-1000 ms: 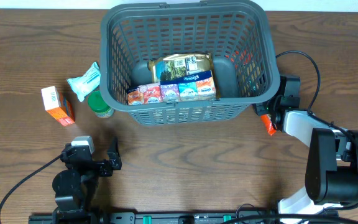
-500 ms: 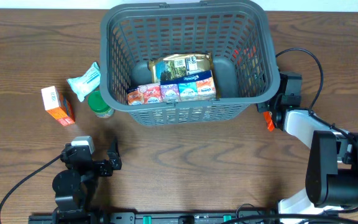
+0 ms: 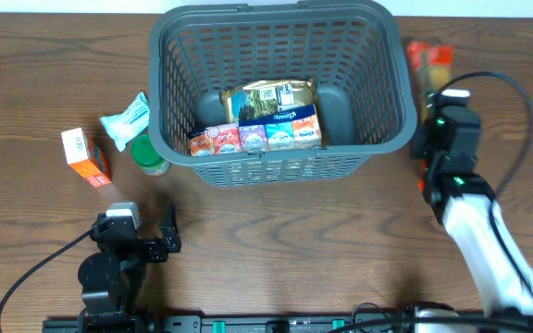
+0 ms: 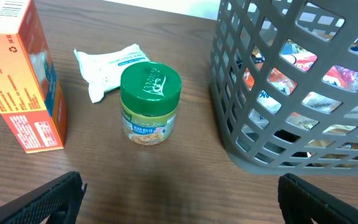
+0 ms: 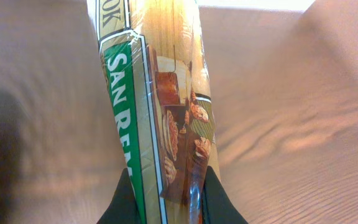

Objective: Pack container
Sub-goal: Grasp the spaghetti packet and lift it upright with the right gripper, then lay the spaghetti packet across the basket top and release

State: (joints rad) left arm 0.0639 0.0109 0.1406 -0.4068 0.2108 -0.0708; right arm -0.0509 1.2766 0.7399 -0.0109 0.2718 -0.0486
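The dark grey basket (image 3: 266,168) stands at the back middle of the table; it also shows in the left wrist view (image 4: 272,93). It holds a gold bag (image 3: 269,97) and a row of small cartons (image 3: 257,137). My right gripper (image 3: 436,116) (image 5: 166,193) is just right of the basket, shut on a long pasta packet (image 3: 427,63) (image 5: 157,93) with a green label. My left gripper (image 3: 146,242) (image 4: 179,193) is open and empty, in front of the basket's left corner.
Left of the basket are a green-lidded jar (image 3: 149,154) (image 4: 150,102), a white pouch (image 3: 125,118) (image 4: 110,62) and an orange-and-white box (image 3: 85,157) (image 4: 20,74). The right arm's cable loops over the table's right side.
My right arm has straightened and its gripper has moved up and to the right, away from the basket, carrying the pasta packet, whose far end now shows by the rim. The left arm is still.
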